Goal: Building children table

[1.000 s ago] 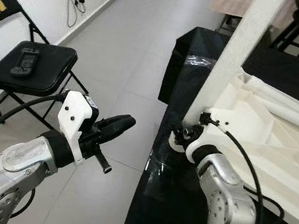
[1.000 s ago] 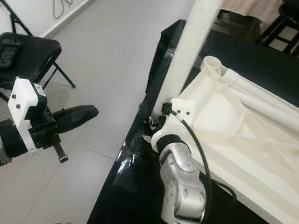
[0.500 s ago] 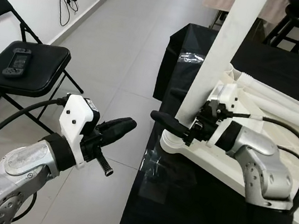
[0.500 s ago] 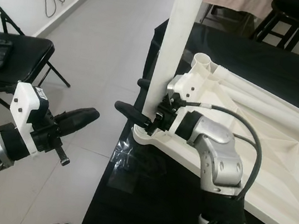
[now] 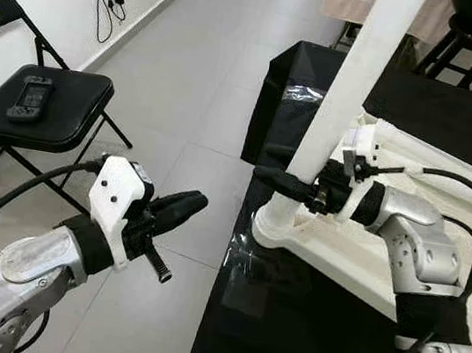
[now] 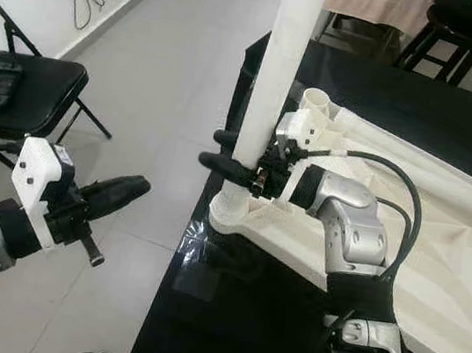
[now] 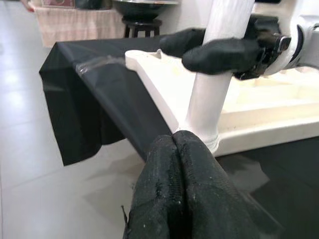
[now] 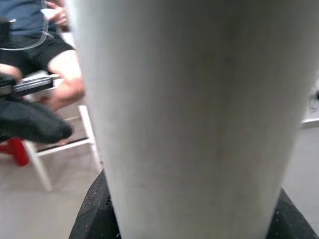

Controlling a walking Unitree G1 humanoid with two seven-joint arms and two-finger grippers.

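Right hand (image 5: 293, 183) now has its two black fingers set either side of the white table leg (image 5: 340, 103), one finger in front and one behind, low on the shaft just above the socket; whether they press it or merely bracket it is hard to tell, though from the left wrist view they look closed against it. A second ago this hand was down at the foot of the leg by the corner socket, and half a second ago it had swung up beside the shaft with its fingers pointing past it; since then it has settled around the leg. The leg stands upright in the corner socket of the upturned white tabletop (image 5: 357, 257), which lies on the black-covered bench (image 5: 302, 328) at its left front corner. Left hand (image 5: 180, 208) has barely shifted: it hovers off the bench's left edge over the tiled floor (image 5: 198, 73), fingers together and holding nothing, aimed at the base of the leg. My reading is that the leg is seated and the right hand is placed to turn or press it home, so this corner is close to done. A folding chair (image 5: 42, 108) carrying a remote (image 5: 29, 98) stands well apart.
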